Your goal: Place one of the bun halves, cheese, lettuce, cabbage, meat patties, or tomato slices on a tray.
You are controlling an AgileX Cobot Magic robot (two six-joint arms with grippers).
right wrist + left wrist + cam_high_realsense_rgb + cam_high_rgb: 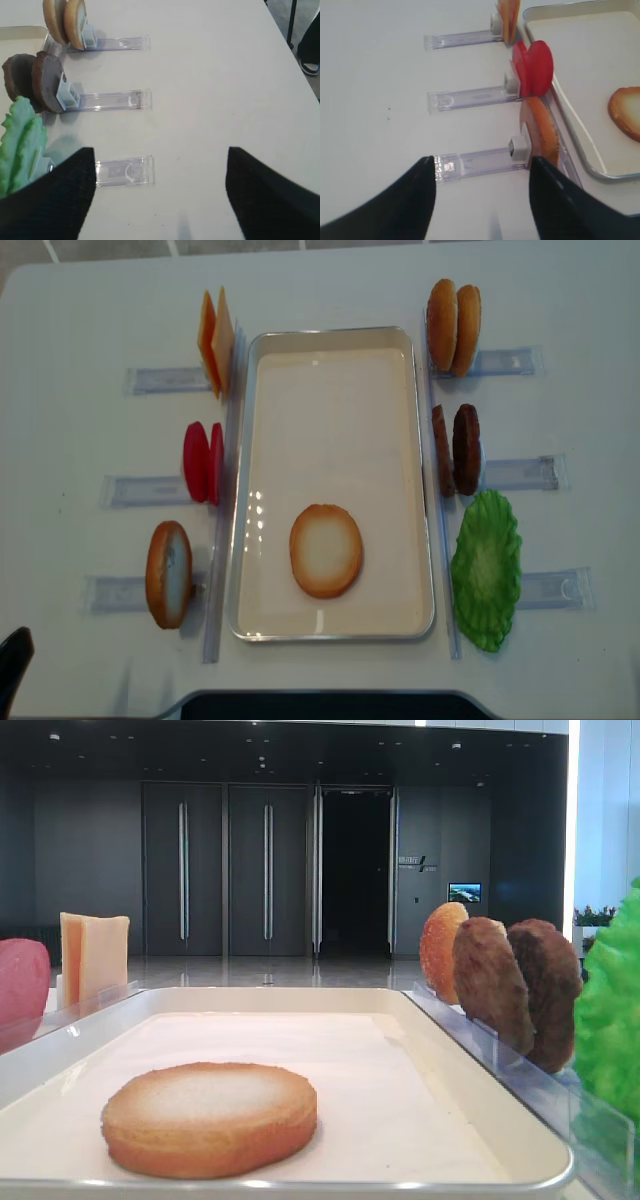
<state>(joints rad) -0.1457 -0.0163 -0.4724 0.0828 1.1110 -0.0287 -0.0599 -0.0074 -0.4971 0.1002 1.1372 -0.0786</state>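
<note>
— Black fingers (422, 197) of the left gripper (482, 200) fill the bottom of its wrist view. How do they stand?
— Apart, over the near end of a clear rack (480, 164) on the white counter (380, 100), clamped on nothing.
— And the right gripper (160, 195)?
— Its fingers (55, 200) are spread wide too, holding nothing, by the rack beside the green lettuce (20, 145).
— Where's the flat bun half (326, 550)?
— Lying face up inside the white tray (330, 633), toward the near end, touching no wall.
— The rest?
— All standing in racks beside the tray. Left side: cheese (216, 342) at the far end, tomato slices (203, 462) in the middle, one bun (169, 573) nearest. Right side: two buns (453, 326) far, meat patties (457, 449) in the middle, then the lettuce.
</note>
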